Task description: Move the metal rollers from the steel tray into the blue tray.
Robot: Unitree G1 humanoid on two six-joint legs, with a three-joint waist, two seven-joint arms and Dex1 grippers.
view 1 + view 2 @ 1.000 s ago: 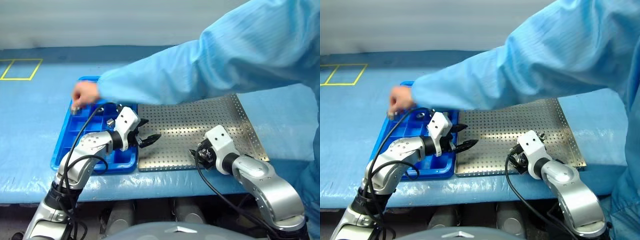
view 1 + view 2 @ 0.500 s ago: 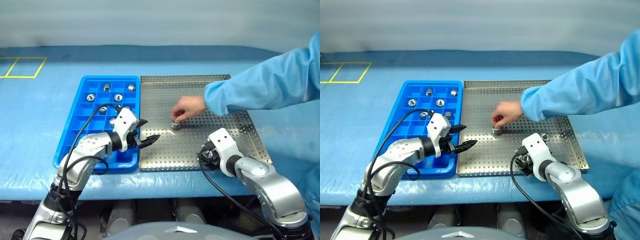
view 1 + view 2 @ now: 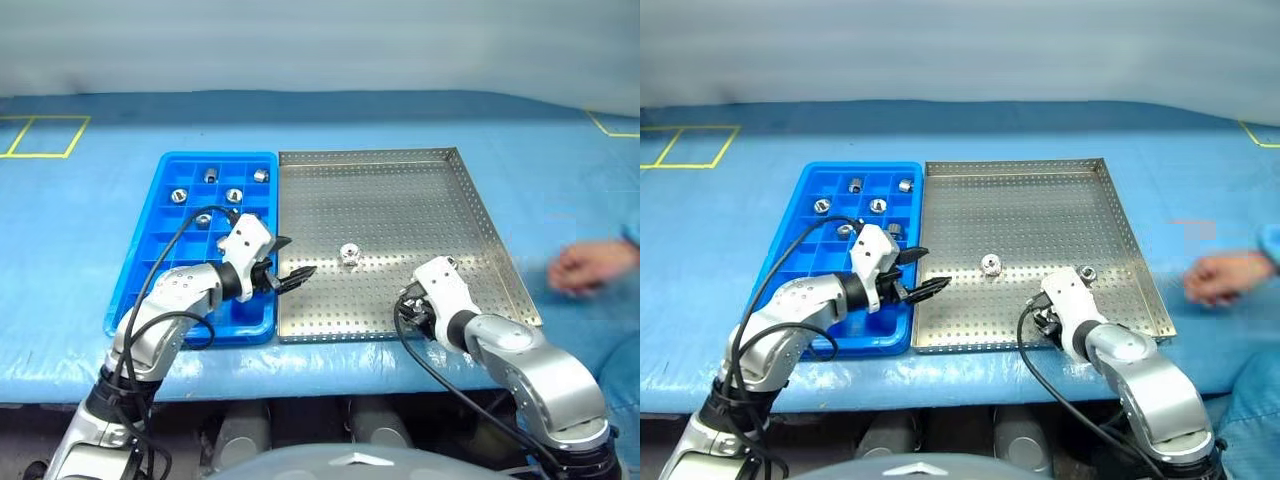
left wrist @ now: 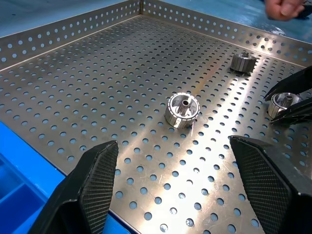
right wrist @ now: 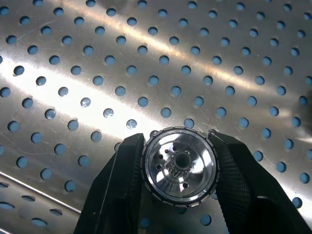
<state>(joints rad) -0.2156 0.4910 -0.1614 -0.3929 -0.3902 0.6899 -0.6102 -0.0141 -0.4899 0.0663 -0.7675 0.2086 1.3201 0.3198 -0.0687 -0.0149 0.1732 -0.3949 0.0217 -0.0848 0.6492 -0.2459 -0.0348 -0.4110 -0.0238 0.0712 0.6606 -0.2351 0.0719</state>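
The right gripper (image 5: 178,170) has its fingers closed on one metal roller (image 5: 179,165), clamped by its ribbed sides just above the perforated floor of the steel tray (image 3: 400,190), near the middle of the tray's front edge — so the step in hand looks like the pick, with the lift not yet made. Two more rollers lie loose on the steel tray: one near the middle (image 3: 350,253) and one close beside the right gripper (image 3: 1087,272). The blue tray (image 3: 150,260) sits touching the steel tray's left edge on the blue-covered desk (image 3: 80,220), and several rollers already rest in its far compartments (image 3: 233,194). The left gripper (image 3: 287,262) hovers with fingers apart and nothing between them, over the seam where the two trays meet, pointing toward the middle roller. A person's hand (image 3: 590,266) rests on the desk to the right, well apart from both trays. The next move, as I judge it, calls for a clean lift clear of the low rim, then a carry leftward across the steel tray to a free compartment — keeping clear of the left arm.
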